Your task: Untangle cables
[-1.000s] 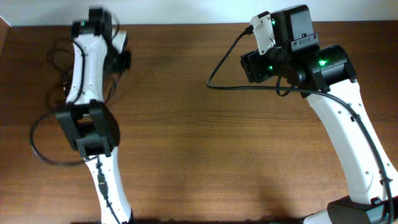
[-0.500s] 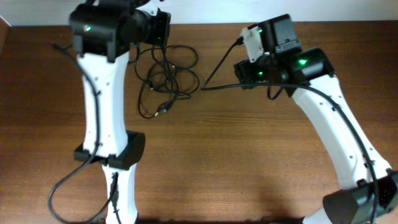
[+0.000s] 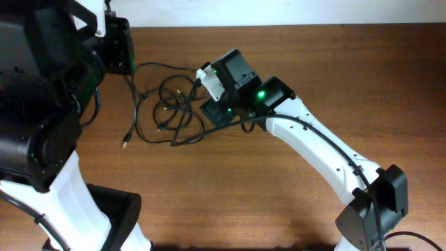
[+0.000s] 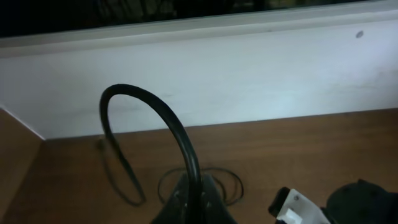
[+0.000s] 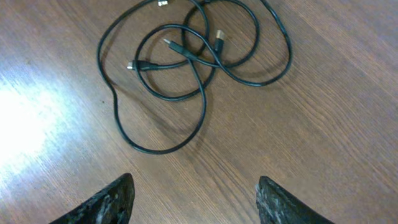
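Wood table; white wall behind.

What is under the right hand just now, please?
The right hand is open over bare table; the black cables lie just ahead. Overhead, the arm hides that spot.

Right gripper, fingers spread, is hanging over bare table, cable tangle just ahead, nothing blocking. Left arm is crowding the tangle's left side; right arm is spanning its right.

Lab (wood table, wht wall).
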Robot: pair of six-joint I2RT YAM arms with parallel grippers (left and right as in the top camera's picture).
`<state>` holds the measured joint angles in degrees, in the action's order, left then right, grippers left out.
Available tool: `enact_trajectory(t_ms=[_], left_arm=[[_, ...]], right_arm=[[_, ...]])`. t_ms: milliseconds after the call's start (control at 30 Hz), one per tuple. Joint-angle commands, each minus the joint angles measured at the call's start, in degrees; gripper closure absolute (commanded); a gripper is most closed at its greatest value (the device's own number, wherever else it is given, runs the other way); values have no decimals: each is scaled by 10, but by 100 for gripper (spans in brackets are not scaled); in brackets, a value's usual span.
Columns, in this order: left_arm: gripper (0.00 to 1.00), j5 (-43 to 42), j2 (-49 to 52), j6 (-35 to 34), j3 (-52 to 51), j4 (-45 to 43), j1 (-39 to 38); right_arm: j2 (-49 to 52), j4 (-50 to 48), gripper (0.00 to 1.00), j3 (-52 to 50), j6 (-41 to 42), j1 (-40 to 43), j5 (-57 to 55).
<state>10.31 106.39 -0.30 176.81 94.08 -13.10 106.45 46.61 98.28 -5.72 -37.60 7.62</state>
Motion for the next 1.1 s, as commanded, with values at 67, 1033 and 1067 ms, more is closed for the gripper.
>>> enact_trajectory(t_ms=[67, 1033, 1067], left_arm=[[100, 70, 21, -6, -56, -7, 91], [1, -137, 240, -21, -129, -191, -198], [1, -99, 240, -20, -129, -186, -198]], right_arm=[[1, 19, 37, 1, 12, 47, -2], [-187, 110, 37, 19, -16, 372, -9], [-187, 110, 37, 19, -16, 372, -7]])
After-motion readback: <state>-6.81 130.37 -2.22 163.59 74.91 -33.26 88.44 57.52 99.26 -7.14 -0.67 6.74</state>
